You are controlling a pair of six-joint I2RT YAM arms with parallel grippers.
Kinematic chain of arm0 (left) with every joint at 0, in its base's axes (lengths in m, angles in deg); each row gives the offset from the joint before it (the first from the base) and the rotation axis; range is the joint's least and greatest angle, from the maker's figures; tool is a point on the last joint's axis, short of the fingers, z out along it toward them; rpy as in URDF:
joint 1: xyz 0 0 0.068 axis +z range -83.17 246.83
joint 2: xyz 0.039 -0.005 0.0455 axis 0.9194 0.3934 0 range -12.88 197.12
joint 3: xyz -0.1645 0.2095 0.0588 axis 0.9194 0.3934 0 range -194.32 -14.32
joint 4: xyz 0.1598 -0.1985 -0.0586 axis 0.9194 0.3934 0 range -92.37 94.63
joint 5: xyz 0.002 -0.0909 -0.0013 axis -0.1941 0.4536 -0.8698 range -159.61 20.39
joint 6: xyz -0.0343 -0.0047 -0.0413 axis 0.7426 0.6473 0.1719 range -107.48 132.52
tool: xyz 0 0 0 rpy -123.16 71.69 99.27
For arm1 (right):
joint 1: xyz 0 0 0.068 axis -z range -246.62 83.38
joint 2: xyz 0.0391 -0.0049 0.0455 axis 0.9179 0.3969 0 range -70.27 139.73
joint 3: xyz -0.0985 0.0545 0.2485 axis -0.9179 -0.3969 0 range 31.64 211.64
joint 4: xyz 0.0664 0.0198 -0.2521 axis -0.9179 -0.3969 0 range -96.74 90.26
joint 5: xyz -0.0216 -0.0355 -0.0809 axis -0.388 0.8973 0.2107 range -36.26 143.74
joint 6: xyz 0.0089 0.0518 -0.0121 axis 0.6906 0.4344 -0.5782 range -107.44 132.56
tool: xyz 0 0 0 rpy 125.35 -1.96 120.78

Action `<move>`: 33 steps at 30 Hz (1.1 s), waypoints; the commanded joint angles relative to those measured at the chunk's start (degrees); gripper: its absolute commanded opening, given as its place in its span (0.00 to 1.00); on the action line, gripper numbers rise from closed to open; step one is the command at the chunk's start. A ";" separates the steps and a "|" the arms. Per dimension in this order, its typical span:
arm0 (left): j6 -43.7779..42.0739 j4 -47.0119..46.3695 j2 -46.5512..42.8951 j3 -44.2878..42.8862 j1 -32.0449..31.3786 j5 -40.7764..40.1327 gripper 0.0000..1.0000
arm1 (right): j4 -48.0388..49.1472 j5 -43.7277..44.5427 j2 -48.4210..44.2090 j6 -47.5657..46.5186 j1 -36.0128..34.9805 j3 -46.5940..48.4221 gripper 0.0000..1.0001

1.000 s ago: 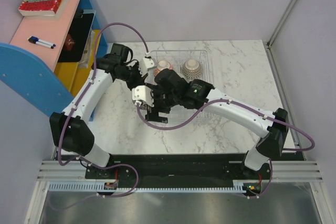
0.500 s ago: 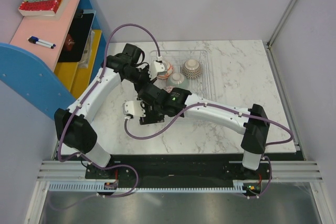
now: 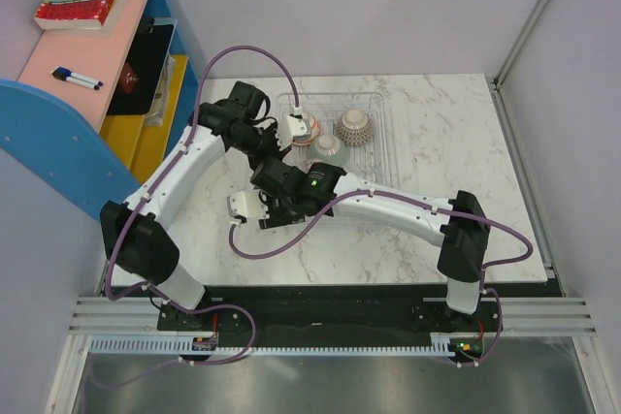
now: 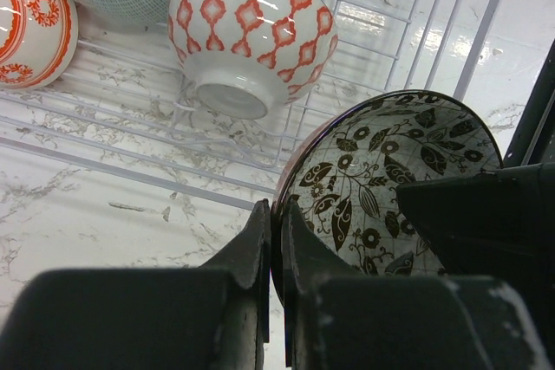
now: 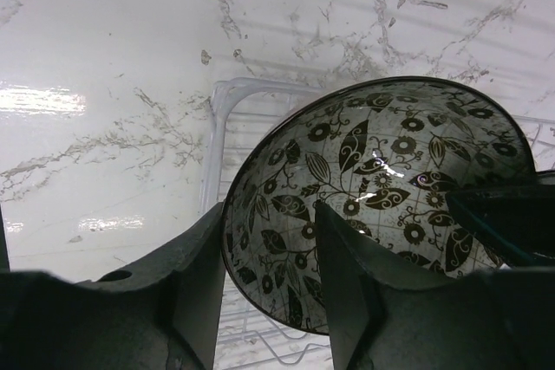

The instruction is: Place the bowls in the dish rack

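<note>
At the dish rack's [image 5: 217, 140] edge, the bowl [image 5: 381, 179] shows black leaf-print inside.

The left arm [image 3: 173, 174] and right arm [image 3: 393, 208] share white links and black joints, each trailing a purple cable [image 3: 254, 48]. The left end effector [image 4: 276, 214] and right end effector [image 5: 269, 214] have dark grey fingers [image 5: 195, 275].

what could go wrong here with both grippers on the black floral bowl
1. The left gripper pinches the black floral bowl by its thin rim alone, while the right gripper only straddles that rim with a gap showing. A release now could drop it.
2. The bowl hangs tilted over the dish rack, close to the red-patterned bowl, so a slip could chip both.
</note>
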 commanded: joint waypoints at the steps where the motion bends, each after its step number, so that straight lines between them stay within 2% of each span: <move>1: 1.58 0.60 -2.27 -3.14 -0.31 0.75 0.02 | -1.15 1.18 0.60 -0.93 -0.14 2.75 0.47; 3: 1.58 0.60 -2.28 -3.14 -0.31 0.92 0.02 | -1.23 1.18 0.68 -0.93 -0.14 2.67 0.42; 12: 1.66 0.60 -1.83 -2.79 -0.40 1.10 0.02 | -0.88 -0.05 0.86 -0.84 -0.84 2.93 0.41; 24: 1.84 0.60 -1.22 -2.44 -0.40 1.36 0.02 | -0.44 -2.08 0.95 -0.23 -1.89 2.84 0.31; 29: 1.93 0.60 -1.31 -2.17 -0.49 1.45 0.02 | -0.18 -1.73 1.21 -0.14 -1.98 2.14 0.17; 30: 1.93 0.51 -1.31 -2.17 -0.58 1.45 0.02 | -0.18 -1.64 1.21 -0.14 -1.98 2.05 0.06; 31: 2.02 0.60 -1.22 -2.17 -0.49 1.62 0.02 | -0.09 -1.46 1.30 -0.14 -1.98 1.96 0.00; 33: 2.02 0.60 -0.96 -2.00 -0.49 1.62 0.02 | 0.26 -0.94 1.21 -0.05 -2.07 1.70 0.00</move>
